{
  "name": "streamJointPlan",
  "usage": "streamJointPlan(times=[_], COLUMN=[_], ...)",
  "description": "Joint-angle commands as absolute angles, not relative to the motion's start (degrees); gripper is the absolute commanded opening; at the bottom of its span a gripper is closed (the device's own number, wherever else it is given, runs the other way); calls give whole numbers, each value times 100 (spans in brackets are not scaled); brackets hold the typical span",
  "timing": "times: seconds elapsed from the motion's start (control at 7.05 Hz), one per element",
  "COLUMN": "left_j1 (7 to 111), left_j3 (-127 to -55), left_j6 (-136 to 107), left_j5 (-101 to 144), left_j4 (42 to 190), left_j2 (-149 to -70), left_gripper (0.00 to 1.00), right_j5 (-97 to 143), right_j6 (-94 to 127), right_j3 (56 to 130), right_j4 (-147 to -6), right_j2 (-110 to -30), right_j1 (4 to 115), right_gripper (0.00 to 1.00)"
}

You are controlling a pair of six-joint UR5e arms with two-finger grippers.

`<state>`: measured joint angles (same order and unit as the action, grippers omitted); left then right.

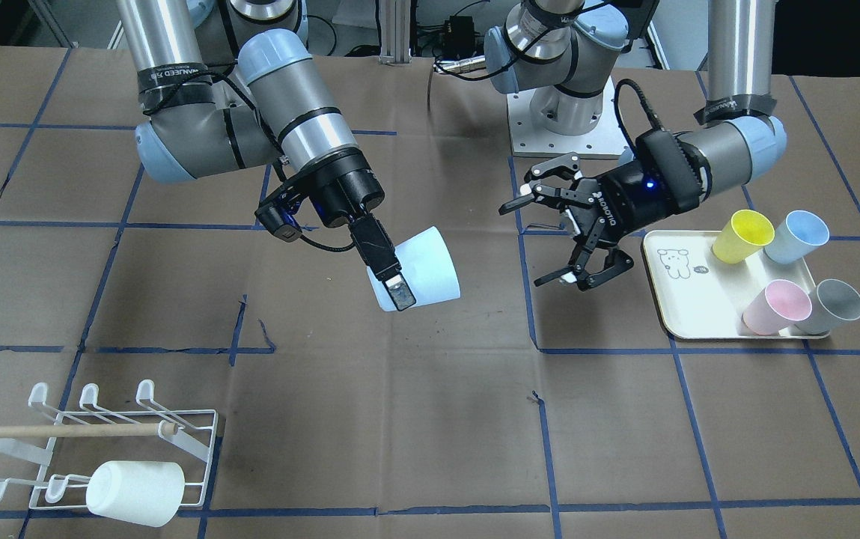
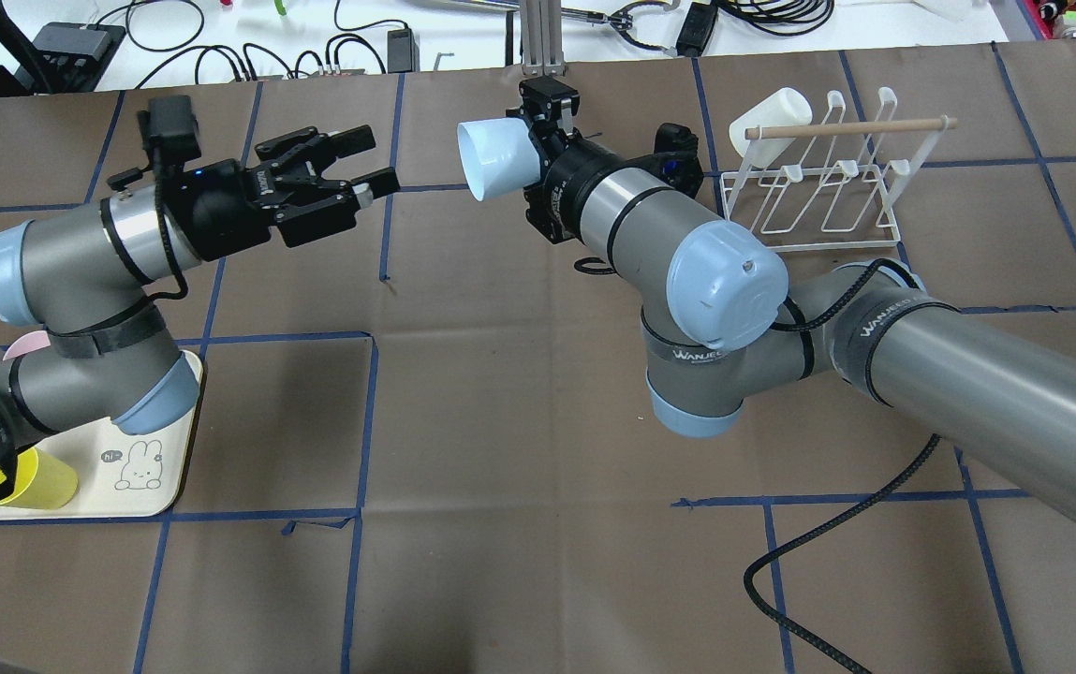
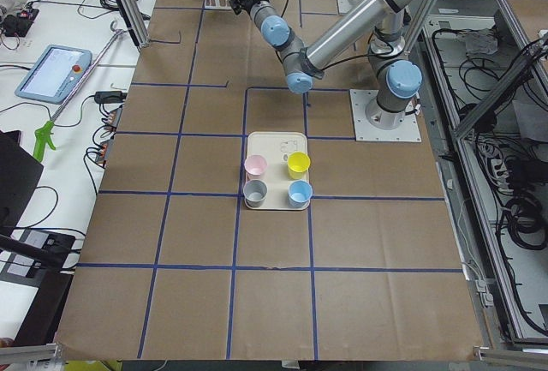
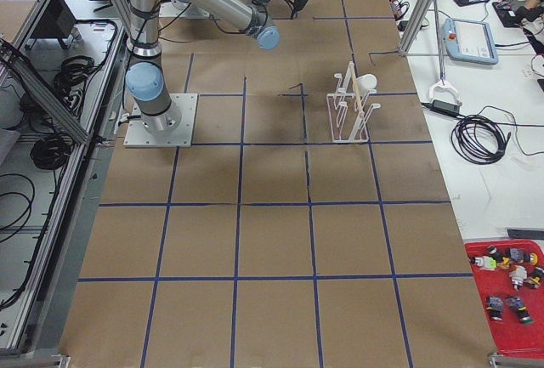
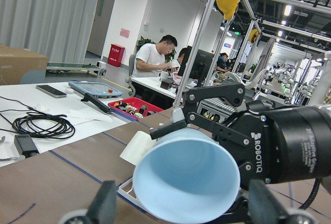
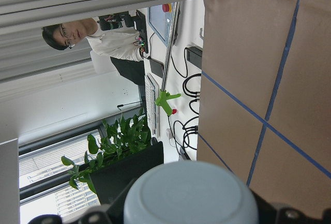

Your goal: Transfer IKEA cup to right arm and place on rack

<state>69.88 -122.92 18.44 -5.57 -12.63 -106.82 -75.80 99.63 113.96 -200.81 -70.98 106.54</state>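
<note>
My right gripper (image 1: 409,283) is shut on the base end of a pale blue IKEA cup (image 1: 421,266) and holds it on its side above the table. The cup's open mouth faces my left gripper (image 1: 524,245), which is open, empty and a short gap away from it. Overhead, the cup (image 2: 496,159) sits between the right gripper (image 2: 539,140) and the left gripper (image 2: 375,161). The left wrist view looks into the cup's mouth (image 5: 181,180). The right wrist view shows its base (image 6: 190,193). The white wire rack (image 1: 194,438) stands at the table's edge.
A white cup (image 1: 135,492) lies on the rack's prongs below the wooden dowel (image 1: 63,430). A cream tray (image 1: 688,307) beside the left arm holds yellow (image 1: 741,236), blue (image 1: 796,236), pink (image 1: 776,307) and grey (image 1: 834,305) cups. People sit at desks beyond the table.
</note>
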Motion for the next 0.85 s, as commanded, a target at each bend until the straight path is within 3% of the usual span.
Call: streamJointPlan(times=[0.0, 0.43, 0.71], left_j1=[6733, 6855, 7467], left_j3=[-12200, -11612, -11043], left_j6=[1837, 1749, 1749], left_j5=[-465, -2522, -4752], left_j4=[-1248, -794, 832], left_j2=[-10749, -10820, -10644], left_gripper=[91, 90, 93], right_j5=[-7480, -6849, -6733], right_j6=[9766, 6520, 4566], right_j3=[11399, 11426, 11399], right_j4=[-20065, -20065, -20022], right_j2=[-7128, -7242, -7330], right_j1=[10233, 9188, 8747], right_gripper=[27, 17, 12])
